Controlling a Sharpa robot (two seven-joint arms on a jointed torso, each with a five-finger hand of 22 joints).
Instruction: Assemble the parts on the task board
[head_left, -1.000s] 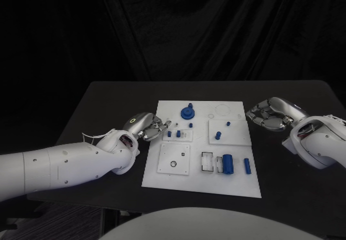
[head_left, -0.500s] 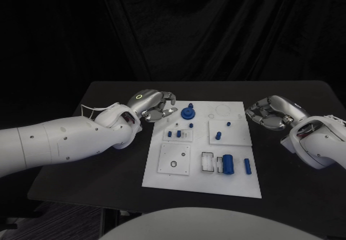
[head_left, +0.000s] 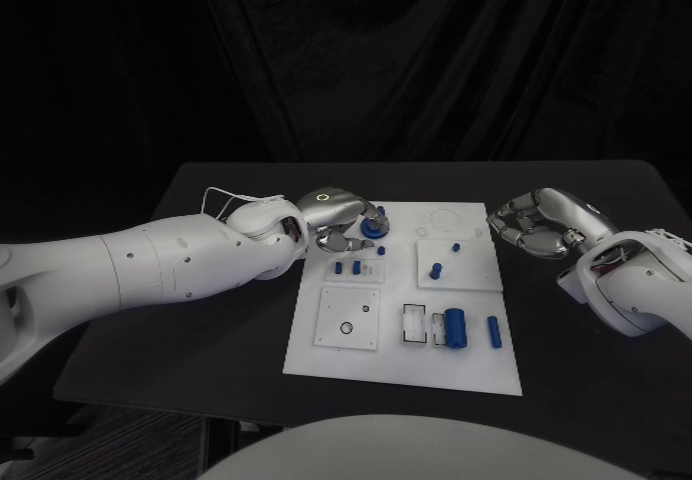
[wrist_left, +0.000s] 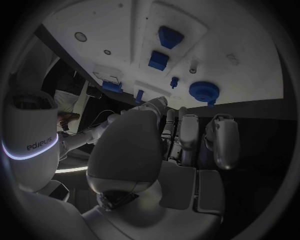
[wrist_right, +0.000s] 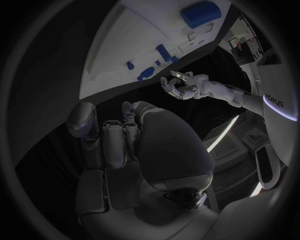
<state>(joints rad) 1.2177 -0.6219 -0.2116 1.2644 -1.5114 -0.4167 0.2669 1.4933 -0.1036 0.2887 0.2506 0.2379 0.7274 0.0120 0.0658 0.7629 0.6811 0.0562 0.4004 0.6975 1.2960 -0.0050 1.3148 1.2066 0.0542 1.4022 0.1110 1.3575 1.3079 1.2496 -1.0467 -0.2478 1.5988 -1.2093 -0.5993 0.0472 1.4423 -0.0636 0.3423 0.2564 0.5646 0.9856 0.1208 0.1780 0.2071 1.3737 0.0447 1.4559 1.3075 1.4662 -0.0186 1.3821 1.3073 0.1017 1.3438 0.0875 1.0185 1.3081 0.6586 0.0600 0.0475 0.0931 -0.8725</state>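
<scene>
Two robot hands are in your frames, and neither is grasping a part. Your left robot hand (head_left: 342, 218) sits at the far left corner of the task board (head_left: 407, 358), fingers loosely curled and apart, with nothing between them; its fingertips lie just beside the round blue gear-like part (head_left: 375, 226), and you cannot tell from the head view whether they touch it. Your left wrist view shows that same round part (wrist_left: 203, 91) just past the fingers (wrist_left: 188, 131), with a gap visible. Your right robot hand (head_left: 541, 224) rests off the board's far right edge, over the black table (head_left: 202, 300), fingers curled inward on nothing. On the board, two short blue pegs (head_left: 348, 268) stand in the small plate near the left robot hand, a small blue peg (head_left: 436, 269) stands in the square plate to the right, and another small blue piece (head_left: 456, 246) sits at that plate's far side. Nearer the robot, a larger blue cylinder (head_left: 456, 327) lies beside a slimmer blue pin (head_left: 495, 332), well apart from both hands. A square plate with a ring marking (head_left: 348, 319) lies at the near left.
</scene>
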